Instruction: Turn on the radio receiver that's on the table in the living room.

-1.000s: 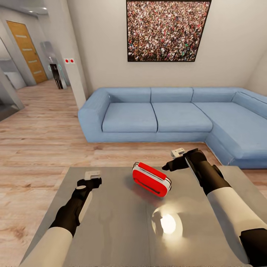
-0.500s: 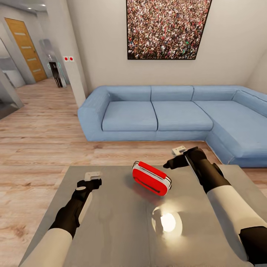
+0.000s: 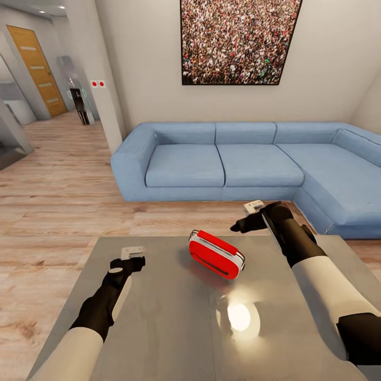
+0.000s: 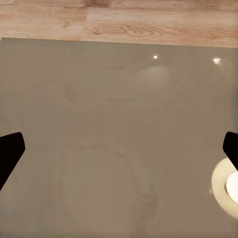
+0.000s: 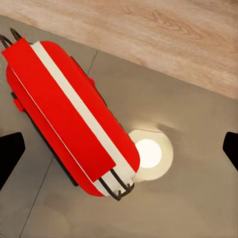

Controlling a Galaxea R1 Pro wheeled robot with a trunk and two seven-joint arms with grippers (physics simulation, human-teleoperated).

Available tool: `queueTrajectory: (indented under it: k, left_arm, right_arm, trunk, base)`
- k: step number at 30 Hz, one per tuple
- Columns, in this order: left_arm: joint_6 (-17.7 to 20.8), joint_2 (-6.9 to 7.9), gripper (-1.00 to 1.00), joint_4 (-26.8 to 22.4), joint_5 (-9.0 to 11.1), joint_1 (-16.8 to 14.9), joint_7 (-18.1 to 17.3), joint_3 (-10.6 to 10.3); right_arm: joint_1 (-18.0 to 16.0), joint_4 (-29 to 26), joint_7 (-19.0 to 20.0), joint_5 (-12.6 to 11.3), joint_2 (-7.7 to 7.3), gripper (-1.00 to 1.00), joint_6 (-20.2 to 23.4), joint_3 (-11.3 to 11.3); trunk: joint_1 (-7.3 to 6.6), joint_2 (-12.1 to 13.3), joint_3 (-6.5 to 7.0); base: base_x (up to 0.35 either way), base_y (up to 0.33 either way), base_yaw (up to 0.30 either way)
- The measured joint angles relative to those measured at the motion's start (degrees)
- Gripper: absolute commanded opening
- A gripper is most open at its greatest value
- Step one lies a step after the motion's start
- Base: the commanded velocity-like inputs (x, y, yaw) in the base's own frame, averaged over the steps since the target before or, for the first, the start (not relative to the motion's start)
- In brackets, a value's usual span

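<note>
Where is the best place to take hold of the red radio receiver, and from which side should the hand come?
Probably across the long red body of the radio receiver, coming from above. It lies alone on the table, its narrow width suiting the open right hand hovering above its far right side. The thin wire handle looks harder to pinch.

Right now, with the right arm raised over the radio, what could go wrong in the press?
1. The radio receiver sits loose on the glossy table; an off-centre push might slide or tip it instead of switching it on.
2. The right gripper hangs open above and beyond it; its wide fingers could catch the thin metal handle.
3. Lamp glare may hide the table surface.
</note>
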Motion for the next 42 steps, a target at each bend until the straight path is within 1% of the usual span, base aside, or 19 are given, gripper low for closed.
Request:
queueTrajectory:
  k: [17,42]
  left_arm:
    - [0.0,0.0,1.0,0.0,0.0,0.7,0.0,0.0]
    - [0.0,-0.04,1.0,0.1,0.0,0.9,0.0,0.0]
  right_arm:
    - [-0.1,-0.2,1.2,-0.4,-0.04,1.0,0.0,-0.1]
    - [-0.1,-0.2,1.8,-0.5,-0.04,1.0,0.0,-0.1]
  trunk:
    - [0.0,0.0,-0.08]
    - [0.0,0.0,-2.26]
  base:
    - [0.0,0.0,0.0]
    - [0.0,0.0,0.0]
